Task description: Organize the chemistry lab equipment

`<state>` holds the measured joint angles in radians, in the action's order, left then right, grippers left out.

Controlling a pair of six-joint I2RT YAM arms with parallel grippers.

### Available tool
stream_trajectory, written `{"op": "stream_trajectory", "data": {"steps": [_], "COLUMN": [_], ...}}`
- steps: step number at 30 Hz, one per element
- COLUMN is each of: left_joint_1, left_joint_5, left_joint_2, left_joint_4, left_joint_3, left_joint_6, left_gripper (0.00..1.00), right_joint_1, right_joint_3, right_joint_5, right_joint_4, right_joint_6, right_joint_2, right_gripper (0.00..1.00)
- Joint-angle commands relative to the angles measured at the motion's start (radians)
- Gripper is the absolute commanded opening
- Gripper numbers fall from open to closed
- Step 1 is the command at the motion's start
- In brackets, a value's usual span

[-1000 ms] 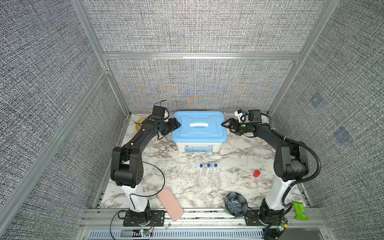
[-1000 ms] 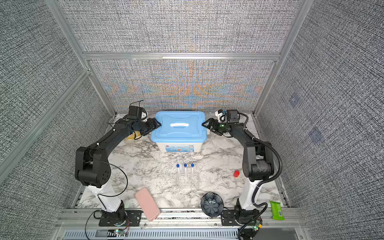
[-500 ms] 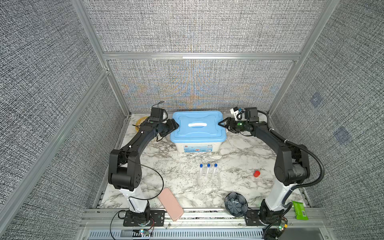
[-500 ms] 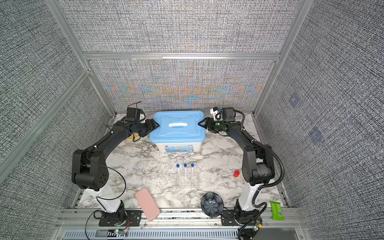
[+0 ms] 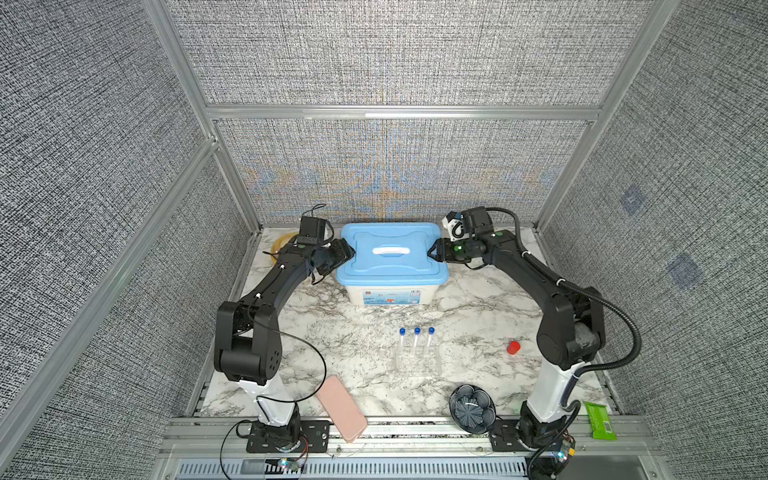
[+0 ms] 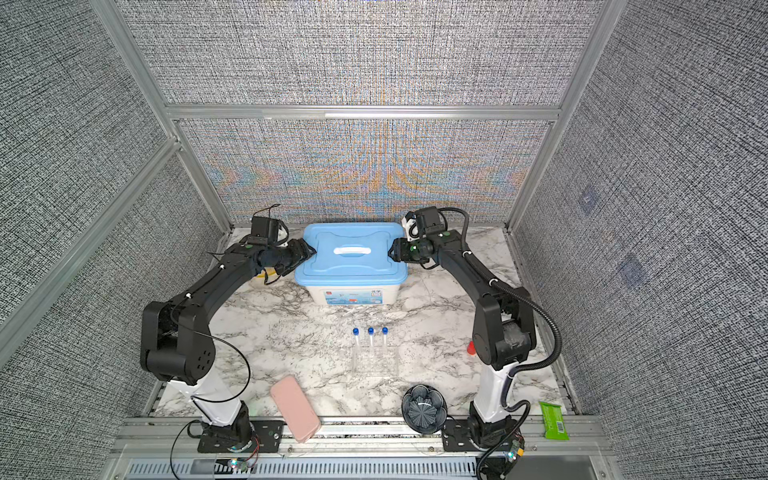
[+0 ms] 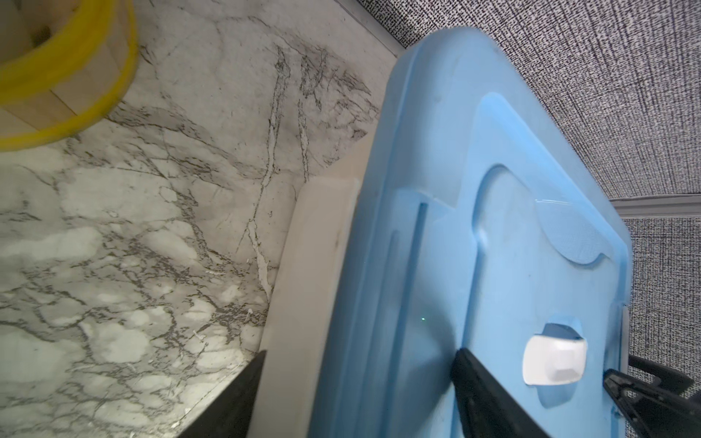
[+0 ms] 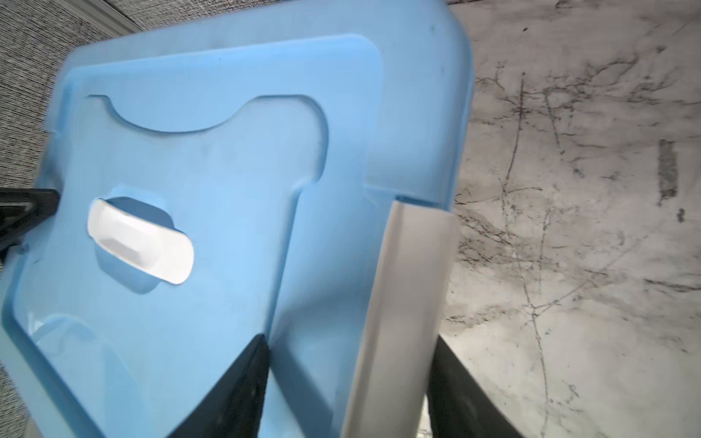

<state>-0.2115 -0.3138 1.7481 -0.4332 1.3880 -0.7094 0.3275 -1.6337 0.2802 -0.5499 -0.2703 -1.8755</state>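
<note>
- Right gripper [image 5: 434, 250] has closed in, narrowing — fingers straddle the blue lid's [image 5: 392, 266] right end; grip cannot be told.
- Left gripper [image 5: 349, 252] clamps its left end.
- The tubes [image 5: 416, 338] stand in the rack [image 5: 417, 363], toward the table's [image 5: 324, 316] front edge.

Marble table [image 5: 332, 332] carries box [image 5: 390, 293], rack [image 5: 417, 361], red cap [image 5: 513, 347].

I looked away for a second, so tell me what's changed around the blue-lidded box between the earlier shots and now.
The right gripper moved in toward the blue-lidded box and narrowed its jaws around the lid's right end; whether they grip yet is unclear. The left gripper stayed clamped on the left end. The box barely shifted; the three blue-capped tubes and pink case did not move.
</note>
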Motion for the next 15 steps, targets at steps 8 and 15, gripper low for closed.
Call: {"op": "stream_trajectory", "data": {"steps": [8,15], "left_joint_1": [-0.004,0.001], "left_joint_5": [-0.036,-0.011], "left_joint_2": [-0.017,-0.097], "left_joint_4": [-0.091,-0.097], "left_joint_3": [-0.017,-0.013], "left_joint_6": [0.006,0.048], "left_gripper": [0.75,0.67], "right_joint_1": [0.06,0.059], "right_joint_3": [-0.009,-0.02], "right_joint_5": [-0.223,-0.24], "right_joint_4": [-0.124,-0.133], "right_joint_6": [0.146,0.185], "right_joint_2": [-0.022,-0.012], "right_gripper": [0.51,0.52]}}
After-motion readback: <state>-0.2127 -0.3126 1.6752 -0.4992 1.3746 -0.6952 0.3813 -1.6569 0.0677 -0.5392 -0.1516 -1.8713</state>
